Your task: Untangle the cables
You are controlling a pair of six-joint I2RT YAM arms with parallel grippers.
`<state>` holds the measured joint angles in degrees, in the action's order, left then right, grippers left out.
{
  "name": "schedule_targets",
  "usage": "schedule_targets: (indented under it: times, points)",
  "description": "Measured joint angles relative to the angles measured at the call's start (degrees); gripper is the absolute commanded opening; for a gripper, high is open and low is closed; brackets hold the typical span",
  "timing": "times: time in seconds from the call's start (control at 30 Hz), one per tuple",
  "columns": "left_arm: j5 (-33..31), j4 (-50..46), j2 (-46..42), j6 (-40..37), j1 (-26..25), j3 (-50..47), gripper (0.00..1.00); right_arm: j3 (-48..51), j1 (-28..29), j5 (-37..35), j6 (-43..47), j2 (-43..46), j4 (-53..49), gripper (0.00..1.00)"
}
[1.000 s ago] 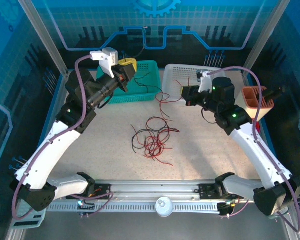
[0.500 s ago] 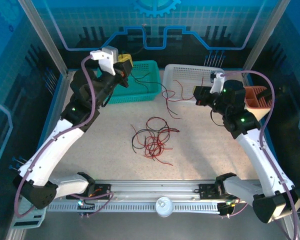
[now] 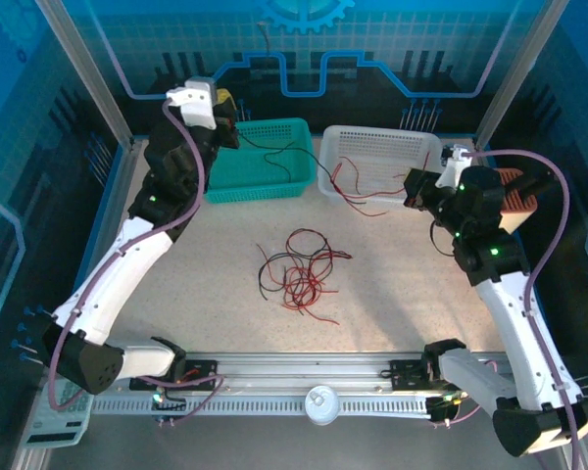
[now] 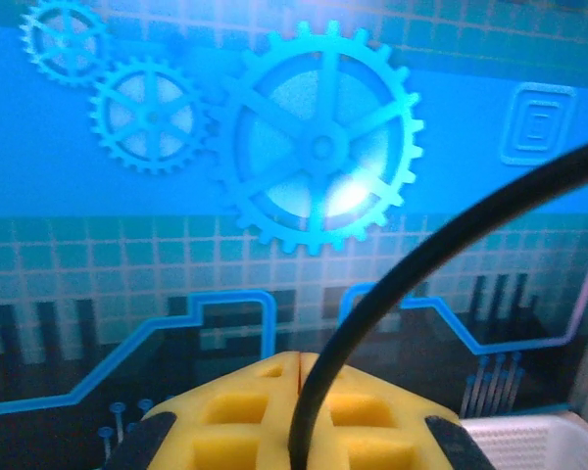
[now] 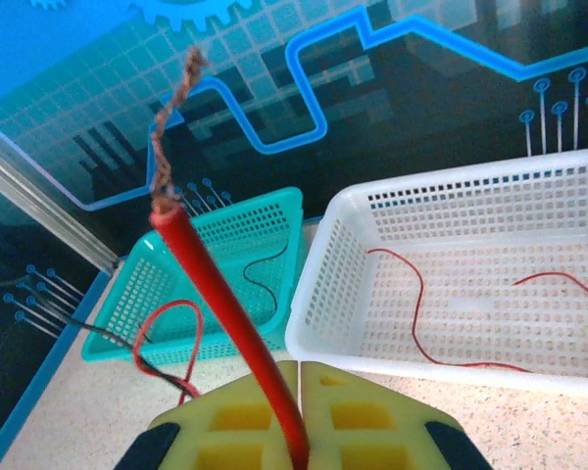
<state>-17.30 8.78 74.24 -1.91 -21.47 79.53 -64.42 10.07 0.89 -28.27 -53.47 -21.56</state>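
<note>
Both arms have swung outward and back since the earlier frame, the left one toward the rear-left corner, the right one toward the right edge. Yellow pads of the left end effector point(image 4: 300, 370) are pressed together on a black cable point(image 4: 421, 255), which arcs away up and to the right. The right end effector point(image 5: 299, 377) is likewise clamped on a red cable point(image 5: 213, 294), with its bare twisted copper tip standing above the pads. From above, the black strand trails across above the teal basket point(image 3: 260, 182), and the red one runs toward the white basket point(image 3: 372, 135). The remaining cables point(image 3: 299, 274) lie in a loose red-and-black knot at mid-table point(image 3: 402, 284), well apart from both baskets. The right wrist view shows a red loop and a black strand that seem to cross near the teal basket's front, so the pair may not be fully separated. Spreading should probably go on slowly and evenly, with both grips firm. Each strand should be let go only once it hangs clear over its own basket. A jerk could drag the loop tight.
</note>
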Motion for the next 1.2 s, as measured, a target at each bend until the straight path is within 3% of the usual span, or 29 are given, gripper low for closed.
schedule_targets:
  times: [0.37, 0.6, 0.9, 1.2]
  points:
    - [-2.0, 0.8, 0.0, 2.0, 10.1, -2.8, 0.00, 0.0, -1.5, -2.0, 0.5, 1.6, -1.7, 0.00]
    - [-3.5, 1.0, 0.0, 1.9, 13.1, -5.8, 0.00, 0.0, -2.1, -5.3, 2.4, 4.7, -4.0, 0.00]
    - [-6.6, 1.0, 0.2, 2.5, 18.0, -6.6, 0.00, -0.2, -8.3, -8.0, 2.9, 8.9, -7.8, 0.00]
    - [-7.4, 0.9, 0.5, 6.2, 22.7, -7.7, 0.00, -0.8, -13.9, -5.8, 2.2, 9.3, -9.9, 0.00]
